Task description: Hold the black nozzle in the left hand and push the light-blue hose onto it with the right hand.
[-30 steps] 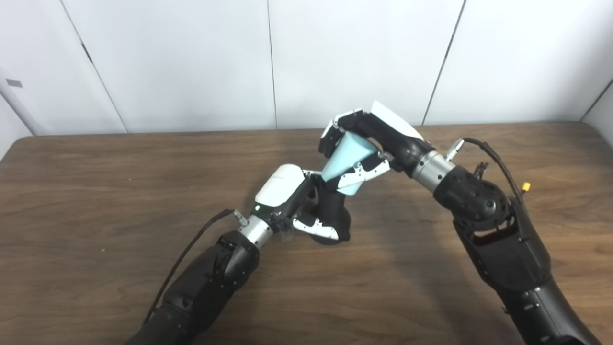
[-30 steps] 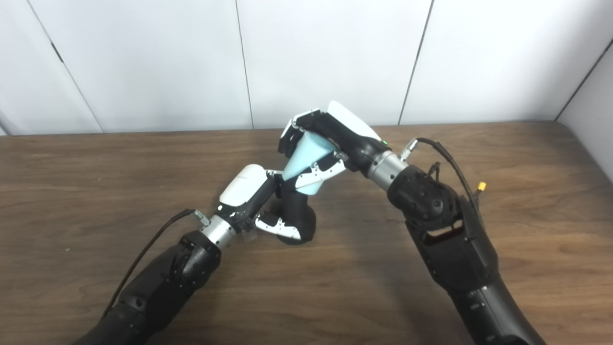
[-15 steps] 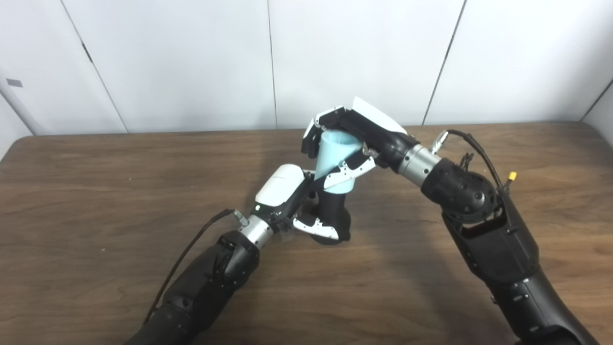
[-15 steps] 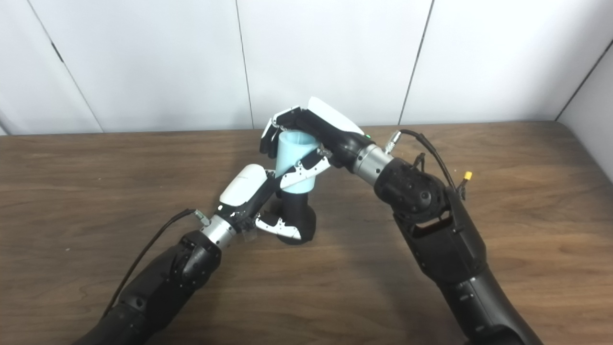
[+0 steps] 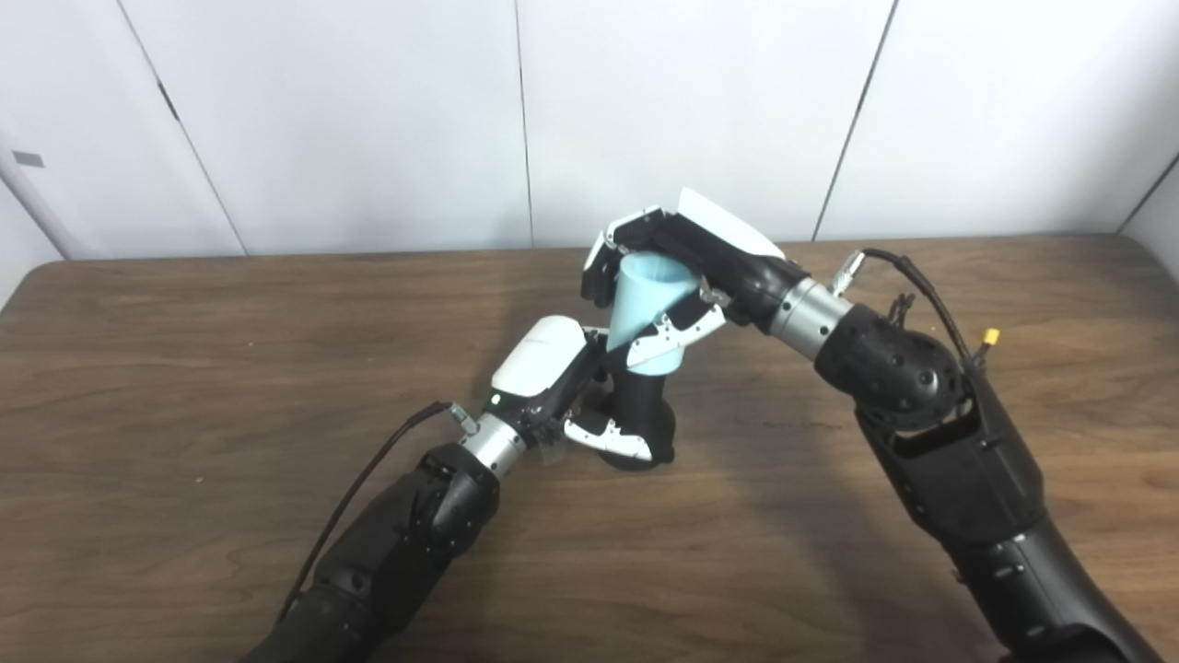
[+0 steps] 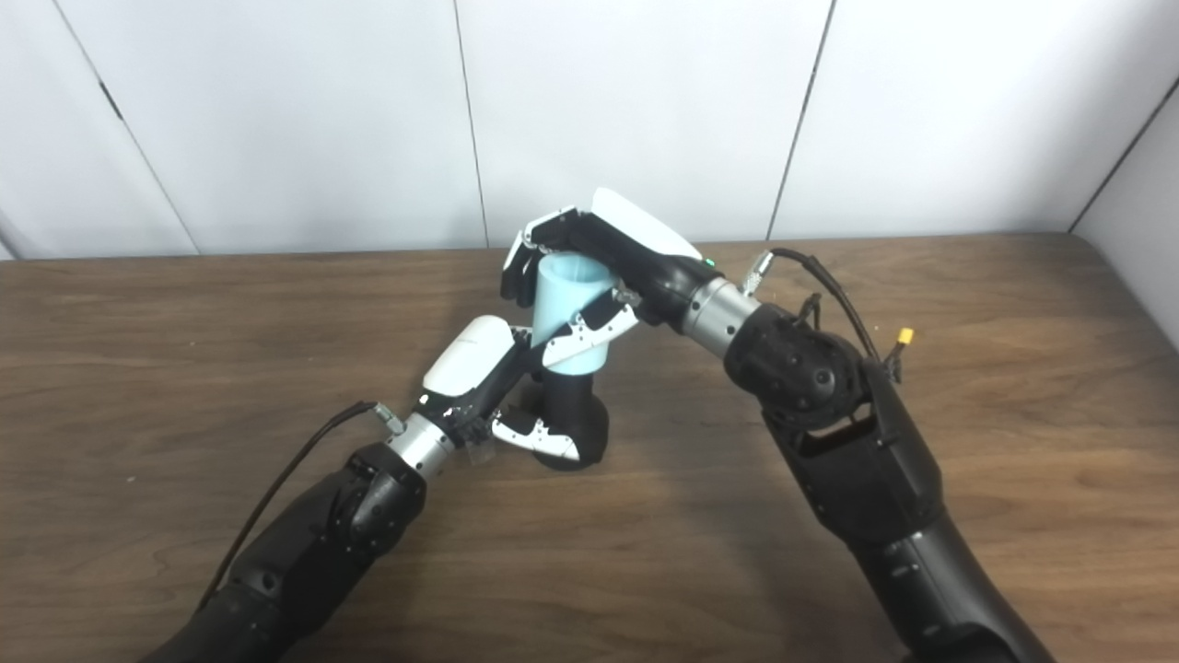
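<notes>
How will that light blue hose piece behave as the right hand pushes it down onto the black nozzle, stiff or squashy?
Probably fairly stiff: the light-blue hose keeps a round open mouth though the right hand is wrapped around it. It looks thin-walled, so likely light. It sits nearly upright on the black nozzle, but it may cock sideways unless the left hand holds the nozzle steady.

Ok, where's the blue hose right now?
Centre table, in the right hand: the light-blue hose sits atop the black nozzle gripped by the left hand.
</notes>
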Tool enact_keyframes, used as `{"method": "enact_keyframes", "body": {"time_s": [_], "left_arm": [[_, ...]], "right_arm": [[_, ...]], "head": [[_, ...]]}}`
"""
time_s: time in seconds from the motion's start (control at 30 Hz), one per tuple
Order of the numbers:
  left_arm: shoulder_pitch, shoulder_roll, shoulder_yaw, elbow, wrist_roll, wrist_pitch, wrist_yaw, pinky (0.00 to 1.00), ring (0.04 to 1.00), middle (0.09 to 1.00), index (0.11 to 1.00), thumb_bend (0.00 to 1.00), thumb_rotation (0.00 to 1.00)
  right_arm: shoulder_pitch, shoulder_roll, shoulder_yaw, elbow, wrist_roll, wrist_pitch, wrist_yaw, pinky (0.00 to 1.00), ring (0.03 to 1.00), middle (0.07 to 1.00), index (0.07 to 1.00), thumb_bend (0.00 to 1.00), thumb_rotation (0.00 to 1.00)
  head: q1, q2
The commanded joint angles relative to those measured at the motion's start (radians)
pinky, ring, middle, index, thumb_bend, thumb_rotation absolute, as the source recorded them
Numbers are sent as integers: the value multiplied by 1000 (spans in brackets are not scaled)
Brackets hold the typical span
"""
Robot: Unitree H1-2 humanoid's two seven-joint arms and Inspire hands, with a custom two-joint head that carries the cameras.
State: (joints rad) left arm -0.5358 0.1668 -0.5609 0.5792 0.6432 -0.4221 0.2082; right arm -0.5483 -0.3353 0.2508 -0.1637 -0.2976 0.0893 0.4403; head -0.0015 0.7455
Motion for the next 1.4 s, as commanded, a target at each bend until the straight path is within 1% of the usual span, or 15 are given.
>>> {"method": "enact_keyframes", "body": {"time_s": [0.0,0.13,0.37,0.6,0.8,0.9,1.0,1.07,1.17,1.2,1.23,1.27,1.3,1.33,1.37], "left_arm": [[197,21,-49,112,36,92,-92,433,515,460,492,527,0],[198,24,-47,106,32,93,-99,461,532,459,496,526,0],[196,24,-48,105,34,88,-100,431,512,449,499,526,0],[202,19,-42,93,32,100,-120,457,529,454,498,526,0],[200,12,-41,105,38,91,-116,438,519,456,496,526,0],[202,11,-40,102,38,92,-117,411,497,450,496,526,0],[203,11,-38,103,33,90,-120,430,506,453,498,526,0],[205,12,-36,98,34,96,-122,450,518,458,496,526,0],[204,16,-40,100,44,91,-115,439,512,454,498,526,0],[204,16,-39,103,43,89,-114,435,511,454,498,526,0],[203,15,-38,108,42,85,-112,434,511,457,497,526,0],[202,15,-37,111,41,85,-111,444,515,461,495,527,0],[202,15,-37,111,39,86,-113,459,527,465,493,527,0],[201,15,-36,114,39,86,-113,466,533,467,492,527,0],[200,15,-37,115,40,87,-114,472,537,467,492,527,0]], "right_arm": [[-32,-44,2,-37,10,-66,26,361,434,493,497,501,0],[-17,-59,12,-24,7,-111,23,352,434,501,489,500,0],[11,-75,50,-7,-29,-191,21,357,443,508,471,501,0],[24,-69,86,-10,-68,-215,24,357,438,505,476,501,0],[8,-60,114,-16,-90,-226,37,350,434,510,481,500,0],[-5,-65,128,-8,-97,-247,42,345,429,512,488,499,0],[-9,-69,135,2,-100,-260,40,339,426,514,492,498,0],[-9,-71,139,6,-105,-264,37,338,426,516,492,498,0],[-5,-71,133,6,-114,-260,27,343,431,510,491,499,0],[0,-72,127,-8,-129,-225,31,332,429,512,516,497,0],[1,-73,123,-26,-149,-183,40,369,429,514,520,506,0],[0,-74,118,-53,-159,-113,66,435,560,653,671,697,28],[-2,-73,108,-78,-158,-39,91,559,746,837,846,820,111],[-6,-69,96,-94,-153,14,102,646,858,917,921,888,150],[-8,-64,85,-104,-149,49,105,701,928,958,960,938,170]], "head": [[2,1],[0,4],[-3,8],[-6,14],[-4,20],[-4,22],[-3,22],[-1,20],[-4,16],[-4,15],[-6,12],[-6,10],[-7,9],[-7,6],[-7,5]]}}
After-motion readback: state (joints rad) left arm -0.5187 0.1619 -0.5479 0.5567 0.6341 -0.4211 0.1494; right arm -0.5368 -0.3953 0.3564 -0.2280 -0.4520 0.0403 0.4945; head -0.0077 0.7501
